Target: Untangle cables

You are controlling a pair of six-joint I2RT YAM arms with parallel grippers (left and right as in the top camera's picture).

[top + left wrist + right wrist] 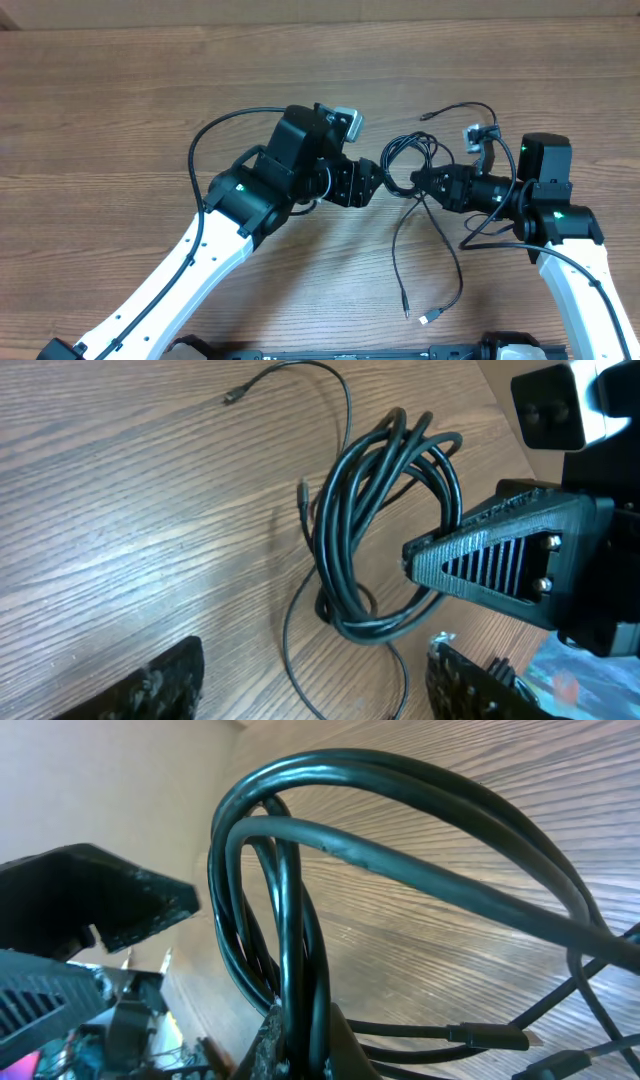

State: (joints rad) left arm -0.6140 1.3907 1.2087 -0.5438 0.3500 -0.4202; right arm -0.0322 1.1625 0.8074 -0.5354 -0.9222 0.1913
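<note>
Wood table (100, 100) from above; L arm enters from bottom left, its left gripper (372, 184) spread wide w/ nothing between the fingers, tips cut off at the frame edge in its wrist view; just right of it the cables (405, 160), thin black cords bunched in a loop at table centre; single cords can't be told apart inside the bundle; loose tails run to the near plugs (406, 312) and a far plug (426, 117); right gripper (424, 180) clamped on the loop's R side, its fingers mostly hidden behind cords in its own wrist view
</note>
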